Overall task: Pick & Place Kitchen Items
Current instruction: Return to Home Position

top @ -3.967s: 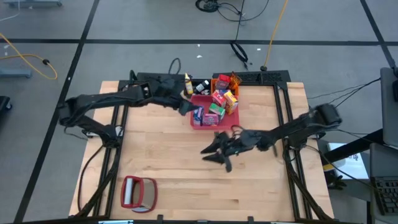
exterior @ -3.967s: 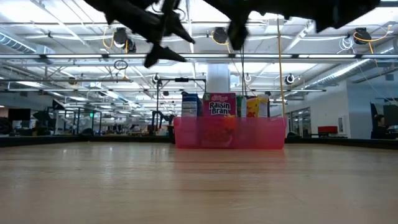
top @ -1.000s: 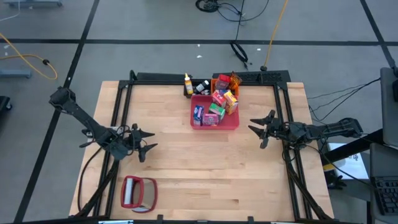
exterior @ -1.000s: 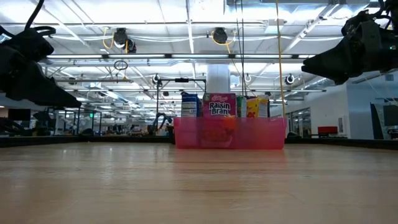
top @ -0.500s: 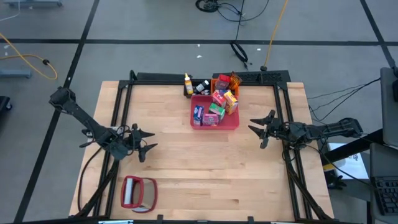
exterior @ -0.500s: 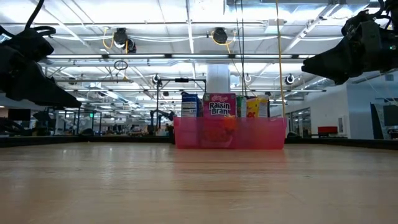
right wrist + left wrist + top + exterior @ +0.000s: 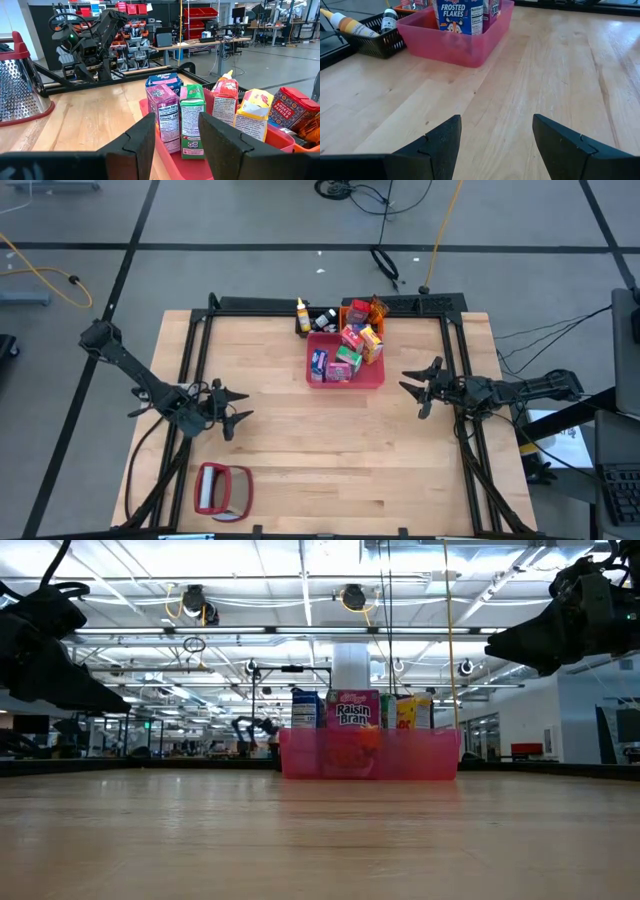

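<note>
Left tool (image 7: 246,405), right tool (image 7: 410,387) back at table (image 7: 300,470) edges, released; cereal boxes (image 7: 348,350) upright.

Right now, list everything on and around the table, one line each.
Light wooden table: one, tan, black-framed.
Pink plastic bin: one, pink, back middle of the table.
Small cereal cartons: at least five; blue, purple, green, red, yellow; upright in the pink bin.
Black mesh basket: one, black, behind the pink bin, left arm's side.
Small bottles: at least two, yellow and dark, in the basket.
Orange bin: one, beside the basket, holding a red tin.
Red-framed metal grater: one, silvery, front left.
Left gripper: open, empty, left edge.
Right gripper: open, empty, right edge.
</note>
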